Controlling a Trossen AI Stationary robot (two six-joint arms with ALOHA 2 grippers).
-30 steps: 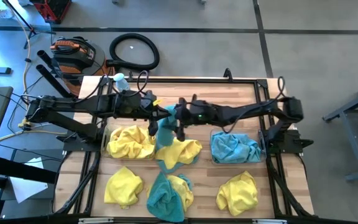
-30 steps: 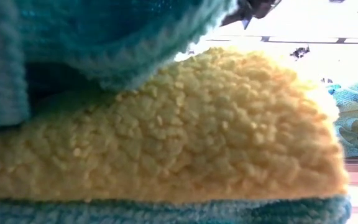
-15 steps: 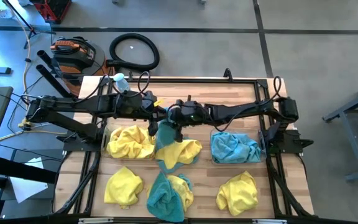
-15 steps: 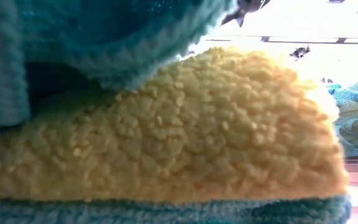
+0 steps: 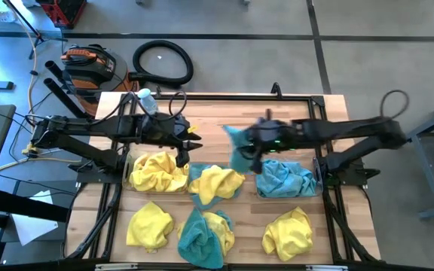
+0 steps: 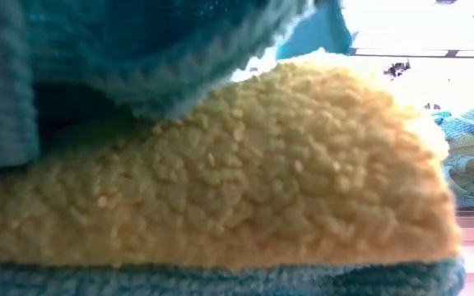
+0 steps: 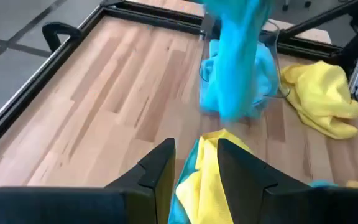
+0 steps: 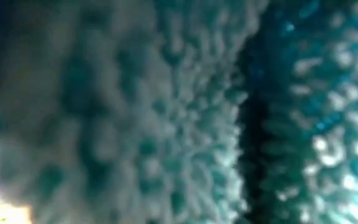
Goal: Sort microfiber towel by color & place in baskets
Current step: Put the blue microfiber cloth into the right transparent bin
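I see a teal-blue towel [image 5: 239,150] hanging from my dark right gripper [image 5: 253,143], teal-blue cloths [image 5: 285,179] beside it, bright yellow cloths [image 5: 159,170] below my dark left gripper [image 5: 189,141], pale wood-grain table [image 5: 292,113]

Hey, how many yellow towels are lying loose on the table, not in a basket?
4 show: one front left, one front right, one at the centre beside the left basket, and one mostly under the teal towel in front. More may be hidden.

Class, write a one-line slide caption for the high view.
Right gripper carries a teal towel toward the blue-filled basket; left gripper hovers open.
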